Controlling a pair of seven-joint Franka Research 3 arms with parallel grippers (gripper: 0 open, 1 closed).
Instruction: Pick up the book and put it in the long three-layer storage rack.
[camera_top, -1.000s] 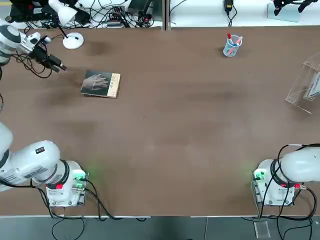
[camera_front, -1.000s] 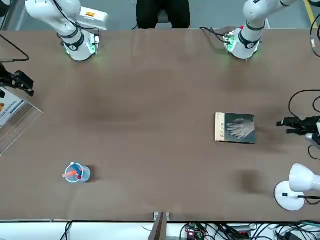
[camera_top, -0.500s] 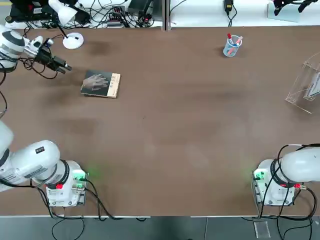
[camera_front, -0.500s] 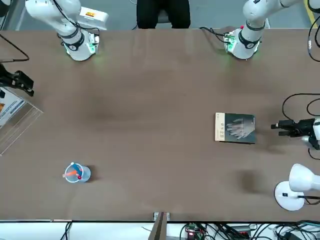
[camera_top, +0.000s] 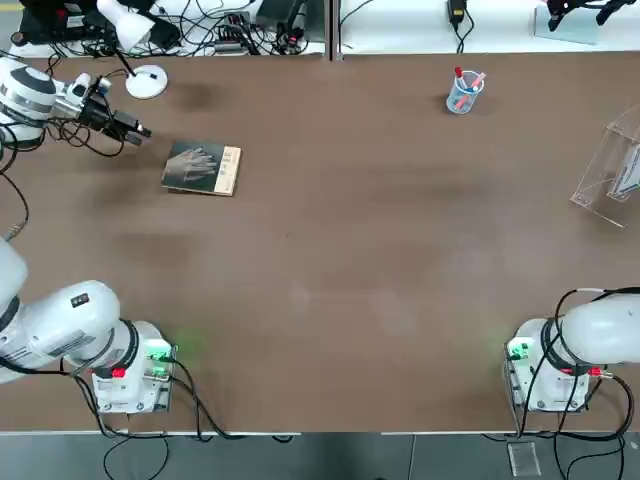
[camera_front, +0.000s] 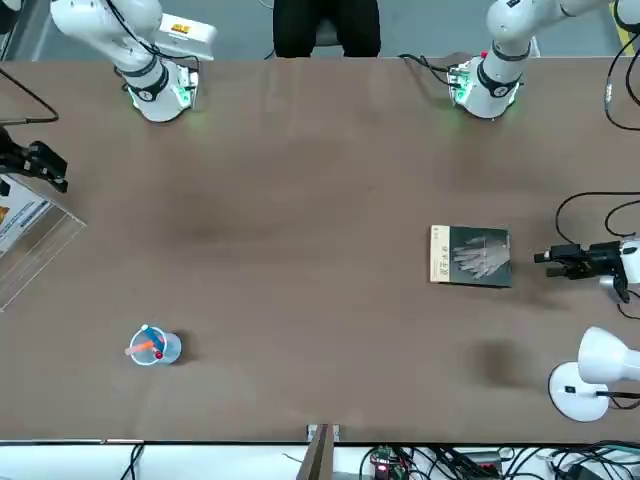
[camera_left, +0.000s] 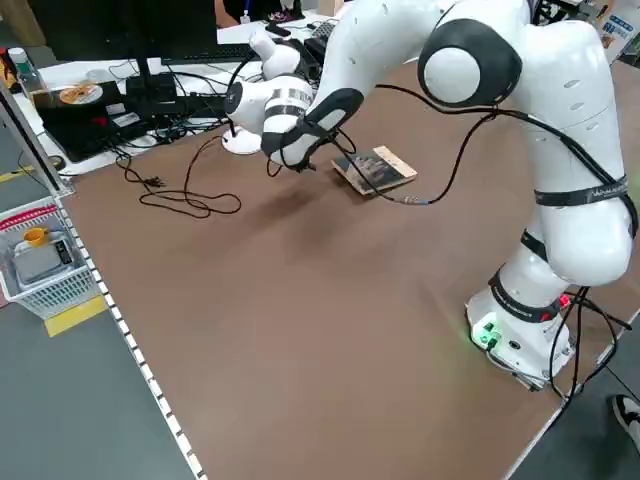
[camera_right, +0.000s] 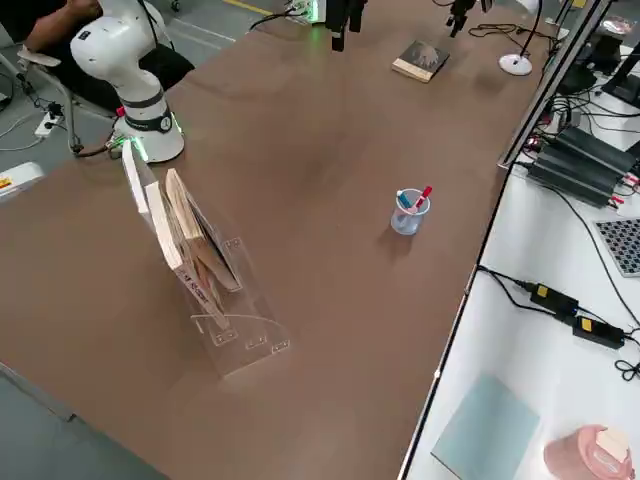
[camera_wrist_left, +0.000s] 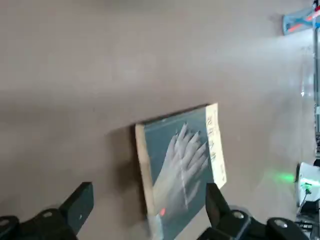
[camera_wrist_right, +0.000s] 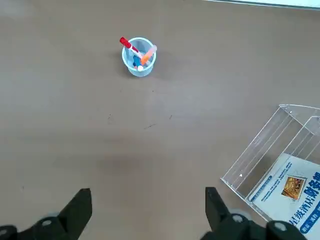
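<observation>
At the top view's left, the left gripper (camera_top: 146, 134) is hanging near the book (camera_top: 201, 167), its fingers spread wide and empty. The book is lying flat on the table (camera_top: 330, 270), just beside it, and beyond them the lamp (camera_top: 147, 82) is standing close enough that a wide swing of the arm might knock it. The low cover is offering little to grip, so fingers coming down too high or askew could skid across it or shove it away. Further right, the pen cup (camera_top: 465, 92) is standing well apart. At the far right, the clear rack (camera_top: 600, 185) is already holding books; the right gripper (camera_wrist_right: 149, 212) is waiting above the table near it, also wide and empty. A tilted insertion would probably catch on a clear divider.
</observation>
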